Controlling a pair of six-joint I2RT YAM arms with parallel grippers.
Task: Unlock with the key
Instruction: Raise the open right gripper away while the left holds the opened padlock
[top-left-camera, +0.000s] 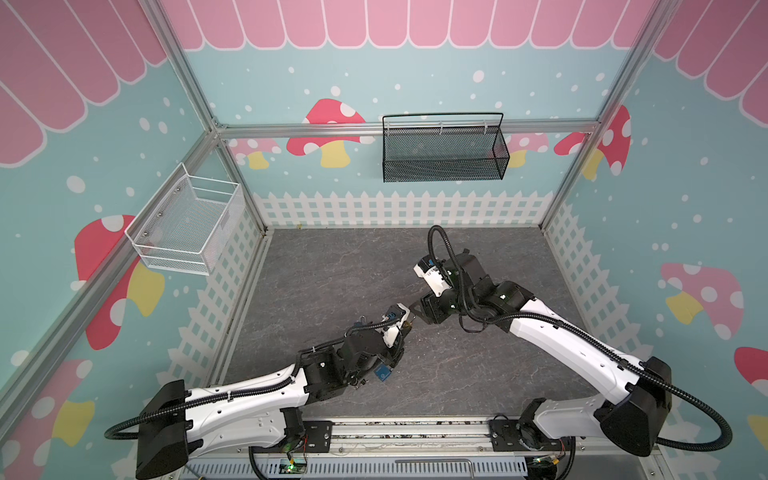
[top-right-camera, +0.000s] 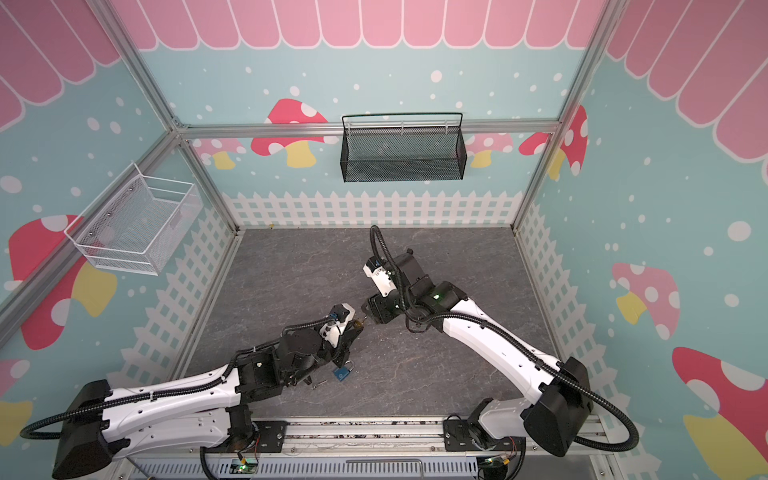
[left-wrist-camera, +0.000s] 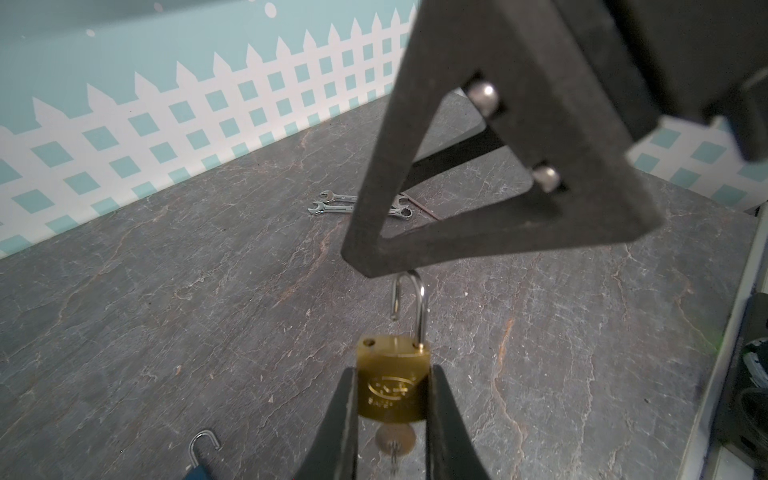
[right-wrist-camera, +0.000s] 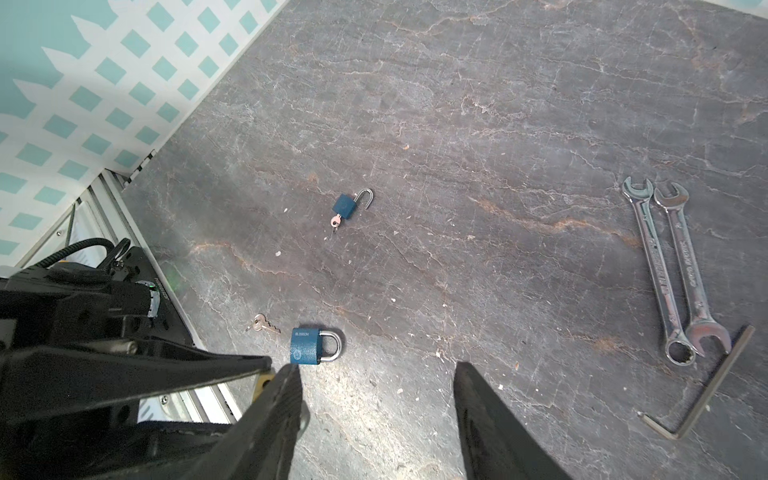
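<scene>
My left gripper (left-wrist-camera: 392, 401) is shut on a brass padlock (left-wrist-camera: 392, 382), pinching its body from both sides above the table. Its steel shackle (left-wrist-camera: 420, 307) is swung open, with one leg out of its hole. A key (left-wrist-camera: 395, 440) sticks out of the bottom of the lock. My right gripper (right-wrist-camera: 376, 368) is open, with one of its fingers (left-wrist-camera: 498, 166) right at the top of the shackle. In both top views the left gripper (top-left-camera: 406, 328) and the right gripper (top-right-camera: 365, 311) meet tip to tip at the table's middle, with the brass padlock (top-right-camera: 358, 323) between them.
A shut blue padlock (right-wrist-camera: 309, 345) lies on the grey table beside a loose key (right-wrist-camera: 262, 324). Another blue padlock (right-wrist-camera: 347, 205) lies open with a key in it. Two wrenches (right-wrist-camera: 660, 270) and an Allen key (right-wrist-camera: 706, 395) lie together. A white basket (top-left-camera: 187, 224) and a black basket (top-left-camera: 442, 149) hang on the walls.
</scene>
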